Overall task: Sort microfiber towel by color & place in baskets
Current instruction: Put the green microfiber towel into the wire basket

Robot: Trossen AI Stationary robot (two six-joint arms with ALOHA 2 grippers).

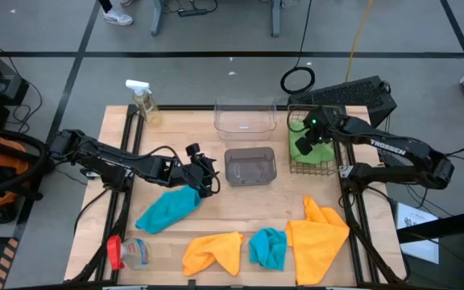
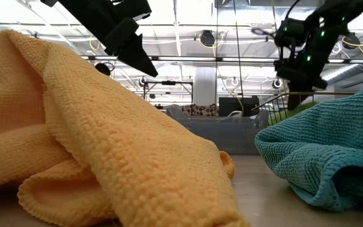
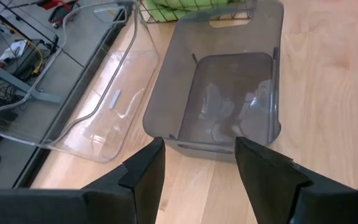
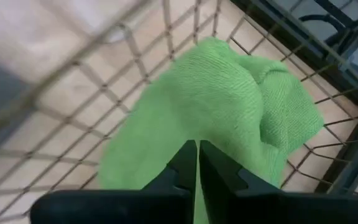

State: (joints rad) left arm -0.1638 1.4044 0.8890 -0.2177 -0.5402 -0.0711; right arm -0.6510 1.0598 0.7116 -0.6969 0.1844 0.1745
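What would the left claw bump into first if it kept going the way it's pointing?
Probably the smoky grey tub. The left gripper, fingers apart, points at the tub's near wall in its wrist view, with only bare table between. Depth is hard to judge.

Overhead, table-level and two close wrist cameras, overhead and left-wrist sharing the grey tub [image 1: 250, 167].

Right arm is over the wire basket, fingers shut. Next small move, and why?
Probably lift the right gripper straight up out of the wire basket. Its fingers are shut with nothing between them, and the green towel already lies inside. Four towels remain on the table; the orange towel looks nearest.
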